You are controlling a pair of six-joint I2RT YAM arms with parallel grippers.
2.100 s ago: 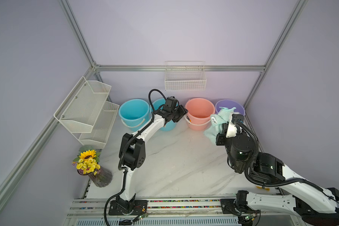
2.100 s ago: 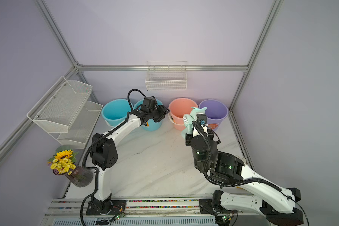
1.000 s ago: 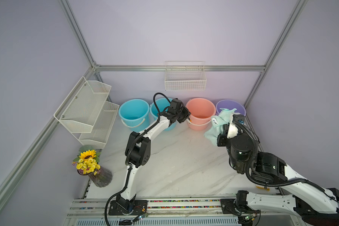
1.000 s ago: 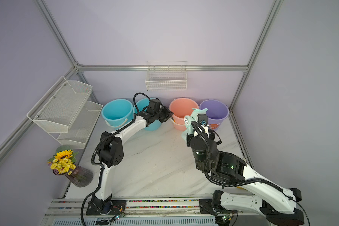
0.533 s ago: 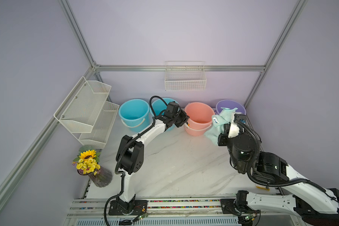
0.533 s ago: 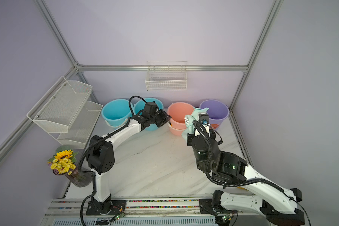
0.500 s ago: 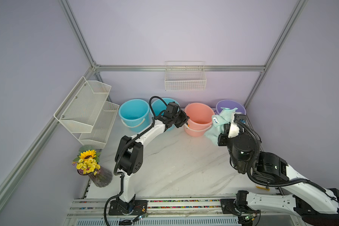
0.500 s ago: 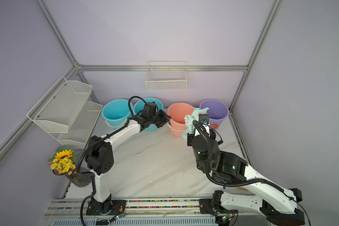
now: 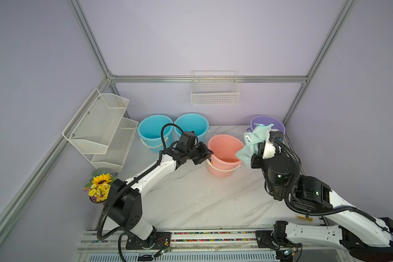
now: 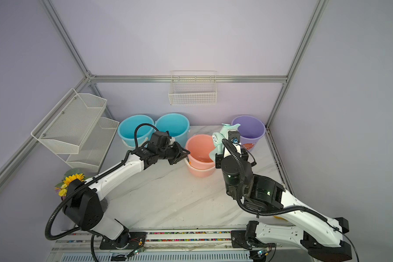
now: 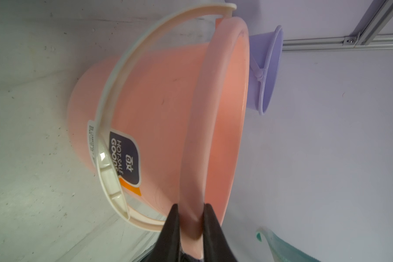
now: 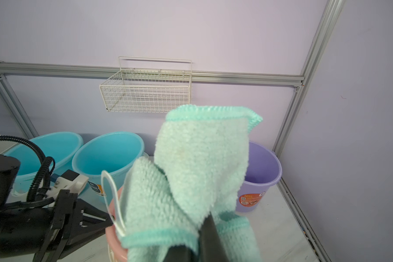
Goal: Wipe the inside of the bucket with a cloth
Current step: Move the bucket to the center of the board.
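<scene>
On the marble table (image 9: 202, 204), the pink bucket (image 9: 222, 173) stands forward of the back row, within reach of both arms. The left gripper (image 11: 188, 209) is clamped on its rim at 9 o'clock, one finger inside the wall and one outside, dragging it forward, away from the back row. At the bucket's 3 o'clock, the right gripper (image 12: 205, 229) is clenched on the cloth (image 9: 251, 145). The cloth hangs bunched at the rim and is not yet inside, as the bucket is still being pulled forward first. Farther back, a purple bucket (image 9: 276, 123) sits at 1 o'clock and two blue buckets (image 9: 153, 127) at 10 and 11. A wire basket (image 9: 214, 95) hangs on the wall at 12.
</scene>
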